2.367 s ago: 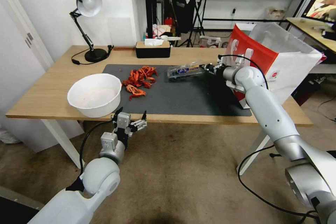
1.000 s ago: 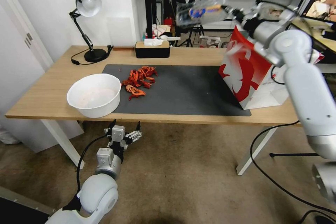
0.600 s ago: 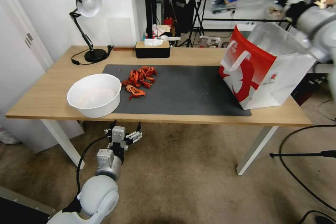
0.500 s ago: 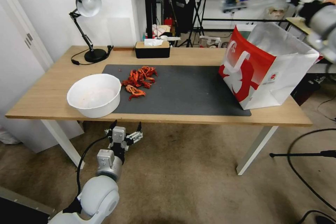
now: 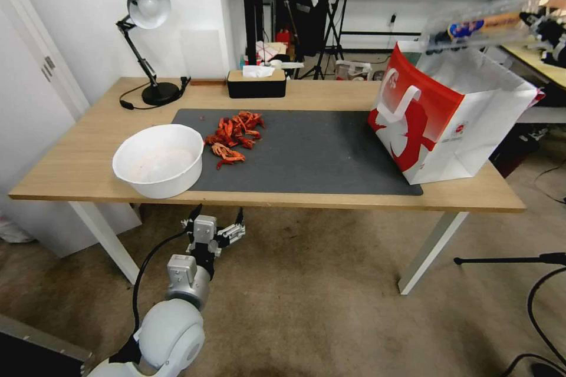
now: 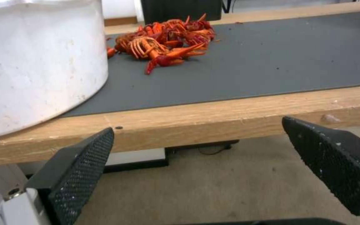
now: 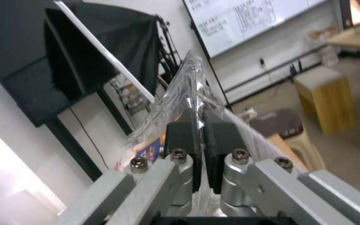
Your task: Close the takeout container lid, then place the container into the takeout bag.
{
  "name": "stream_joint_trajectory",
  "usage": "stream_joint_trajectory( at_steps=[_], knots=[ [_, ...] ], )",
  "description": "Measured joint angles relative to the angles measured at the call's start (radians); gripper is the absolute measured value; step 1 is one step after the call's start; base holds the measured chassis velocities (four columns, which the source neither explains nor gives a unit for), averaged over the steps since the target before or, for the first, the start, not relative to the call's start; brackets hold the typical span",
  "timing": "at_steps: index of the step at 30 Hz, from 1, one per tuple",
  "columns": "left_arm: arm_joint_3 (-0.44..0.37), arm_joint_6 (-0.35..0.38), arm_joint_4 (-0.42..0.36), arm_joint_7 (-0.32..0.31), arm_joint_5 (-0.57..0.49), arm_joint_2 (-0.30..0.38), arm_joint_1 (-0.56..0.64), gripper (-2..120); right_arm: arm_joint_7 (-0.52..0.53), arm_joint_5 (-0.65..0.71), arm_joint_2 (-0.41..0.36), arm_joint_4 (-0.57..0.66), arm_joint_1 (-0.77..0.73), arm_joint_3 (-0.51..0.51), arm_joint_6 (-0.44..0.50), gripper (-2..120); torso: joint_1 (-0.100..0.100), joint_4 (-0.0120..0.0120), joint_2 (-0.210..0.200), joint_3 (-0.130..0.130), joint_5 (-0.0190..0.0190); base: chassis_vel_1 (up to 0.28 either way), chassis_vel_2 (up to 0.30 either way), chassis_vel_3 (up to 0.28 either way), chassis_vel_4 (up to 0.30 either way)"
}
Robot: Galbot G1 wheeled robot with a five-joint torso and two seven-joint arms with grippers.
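The right end effector (image 7: 199, 125) is raised at the far right, above and just past the bag's far right corner, with its two dark pads pressed together on the thin edge of the clear container (image 5: 474, 25). The container is held in the air, roughly level and lengthwise, over the open mouth of the red-and-white bag (image 5: 436, 123); its lid (image 5: 471, 17) lies closed against the lower half, and a blue label patch shows through the plastic. There is a clear gap of air between the container and the bag's top rim.

The bag stands upright at the right end of the worktop (image 5: 76, 159), its near bottom corner resting on the right edge of the dark mat (image 5: 312, 159). Its mouth gapes wide and its white handle (image 5: 401, 103) hangs down flat against the red face.

The middle of the mat is bare between the bag and a heap of red crayfish shells (image 5: 234, 135). A white bowl (image 5: 159, 159) sits at the mat's left edge, close to the worktop's front edge. A black lamp (image 5: 147, 41) and a tissue box (image 5: 257, 82) stand along the back edge.

The left end effector (image 5: 216, 217) is held in front of the worktop's front edge, at about table height, to the right of the bowl, with its fingers (image 6: 80, 175) spread wide apart and holding nothing.
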Motion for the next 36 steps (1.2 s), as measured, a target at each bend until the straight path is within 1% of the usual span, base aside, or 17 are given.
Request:
stream_joint_trajectory(
  at_steps=[6,8,9,12,13,16,17,21,22,25,26,27,30,31,33,34,36],
  knots=[
    [0.002,0.000,0.001,0.001,0.005,-0.009,0.008,100,0.048,0.030,0.036,0.001,-0.040,0.012,-0.023,1,0.000,0.0001,0.000,0.000,0.0000,0.000,0.000,0.000,0.000],
    [0.002,0.000,0.001,0.001,0.007,-0.011,0.011,100,0.063,0.038,0.047,0.004,-0.053,0.013,-0.031,7,0.000,0.0001,0.000,0.000,0.0000,0.000,0.000,0.000,0.000],
    [0.002,0.000,0.001,0.001,0.007,-0.011,0.011,100,0.063,0.038,0.047,0.004,-0.053,0.013,-0.031,7,0.000,0.0001,0.000,0.000,0.0000,0.000,0.000,0.000,0.000],
    [-0.001,0.000,0.001,0.001,0.007,-0.011,0.012,100,0.076,0.041,0.060,0.004,-0.066,0.011,-0.036,22,0.000,0.0000,0.000,0.000,-0.0001,0.000,0.000,0.000,0.000],
    [-0.001,0.000,0.001,0.001,0.007,-0.011,0.012,100,0.076,0.041,0.060,0.004,-0.066,0.011,-0.036,22,0.000,0.0000,0.000,0.000,-0.0001,0.000,0.000,0.000,0.000],
    [-0.002,0.002,0.001,0.001,0.007,-0.015,0.010,100,0.074,0.032,0.066,0.004,-0.070,0.001,-0.037,34,0.000,0.0001,0.000,0.000,-0.0001,0.000,0.000,0.000,0.000],
    [-0.002,0.002,0.001,0.001,0.007,-0.015,0.010,100,0.074,0.032,0.066,0.004,-0.070,0.001,-0.037,34,0.000,0.0001,0.000,0.000,-0.0001,0.000,0.000,0.000,0.000],
    [-0.002,0.003,0.003,0.001,0.010,-0.024,0.011,100,0.049,0.001,0.066,0.012,-0.073,-0.009,-0.030,55,0.000,0.0000,0.000,0.000,-0.0001,0.000,0.000,0.000,0.000],
    [-0.002,0.003,0.003,0.001,0.010,-0.024,0.011,100,0.049,0.001,0.066,0.012,-0.073,-0.009,-0.030,55,0.000,0.0000,0.000,0.000,-0.0001,0.000,0.000,0.000,0.000],
    [-0.005,0.003,0.003,0.002,0.011,-0.027,0.013,100,0.036,-0.030,0.061,0.012,-0.073,-0.015,-0.022,68,0.000,0.0001,0.000,0.000,-0.0001,0.000,0.000,0.000,0.000],
    [-0.005,0.003,0.003,0.002,0.011,-0.027,0.013,100,0.036,-0.030,0.061,0.012,-0.073,-0.015,-0.022,68,0.000,0.0001,0.000,0.000,-0.0001,0.000,0.000,0.000,0.000],
    [-0.005,0.004,0.002,0.002,0.011,-0.028,0.013,100,0.029,-0.043,0.059,0.011,-0.073,-0.016,-0.019,72,0.000,0.0001,0.000,0.000,-0.0001,0.000,0.000,0.000,0.000],
    [-0.006,0.005,0.002,0.002,0.011,-0.031,0.013,100,-0.005,-0.109,0.051,0.005,-0.074,-0.025,-0.004,87,0.000,0.0000,0.000,0.000,-0.0001,0.000,0.000,0.000,0.000],
    [-0.006,0.005,0.002,0.002,0.011,-0.031,0.013,100,-0.005,-0.109,0.051,0.005,-0.074,-0.025,-0.004,87,0.000,0.0000,0.000,0.000,-0.0001,0.000,0.000,0.000,0.000],
    [-0.006,0.006,0.001,0.002,0.011,-0.034,0.014,100,-0.026,-0.158,0.046,0.003,-0.074,-0.032,0.006,96,0.000,0.0000,0.000,0.000,0.0000,0.000,0.000,0.000,0.000],
    [-0.006,0.006,0.001,0.002,0.011,-0.036,0.015,100,-0.035,-0.182,0.043,0.002,-0.073,-0.035,0.010,99,0.000,0.0000,0.000,0.000,-0.0001,0.000,0.000,0.000,0.000],
    [-0.006,0.006,0.000,0.002,0.012,-0.037,0.016,100,-0.043,-0.199,0.041,0.000,-0.072,-0.039,0.013,99,0.000,0.0000,0.000,0.000,0.0000,0.000,0.000,0.000,0.000]
  ],
)
